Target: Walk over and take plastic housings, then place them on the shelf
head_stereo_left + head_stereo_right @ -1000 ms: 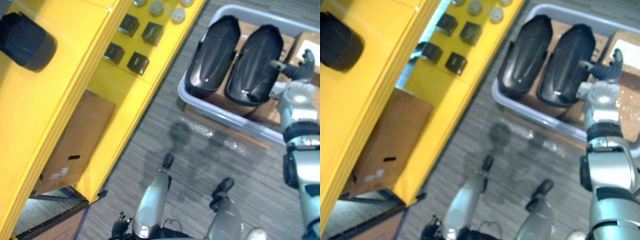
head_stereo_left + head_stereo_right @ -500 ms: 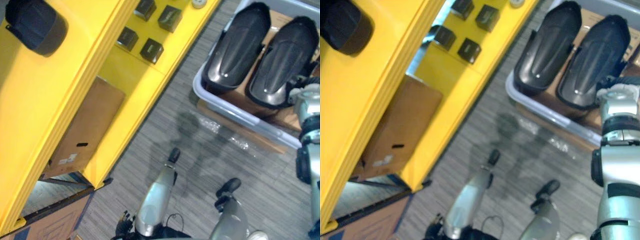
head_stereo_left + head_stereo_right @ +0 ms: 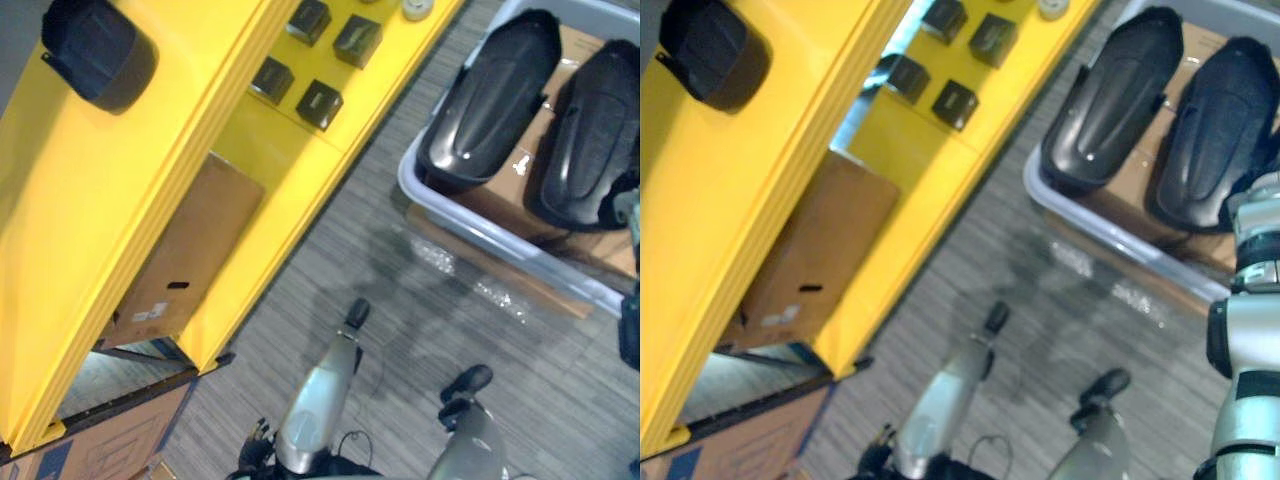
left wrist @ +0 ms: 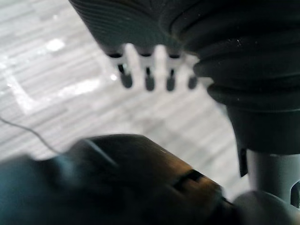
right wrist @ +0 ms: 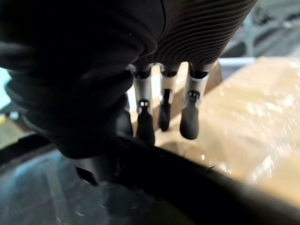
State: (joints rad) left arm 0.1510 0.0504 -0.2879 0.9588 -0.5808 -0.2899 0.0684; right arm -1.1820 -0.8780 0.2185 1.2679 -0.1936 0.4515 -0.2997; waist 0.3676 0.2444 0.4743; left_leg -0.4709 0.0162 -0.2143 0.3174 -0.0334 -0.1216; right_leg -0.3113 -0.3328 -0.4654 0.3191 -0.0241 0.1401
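Hanging with fingers point(image 5: 189, 119) loosely straight, the right robot hand point(image 5: 165, 101) seems just above a plastic housing point(image 5: 70, 197).

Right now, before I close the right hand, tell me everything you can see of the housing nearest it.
The nearer housing is a long, glossy black plastic shell with rounded ends and a lengthwise ridge. It lies slanted on cardboard boxes inside the pale grey bin, alongside a matching housing; whether the two touch is unclear. The right hand hangs over its edge with fingers straight; contact cannot be confirmed.
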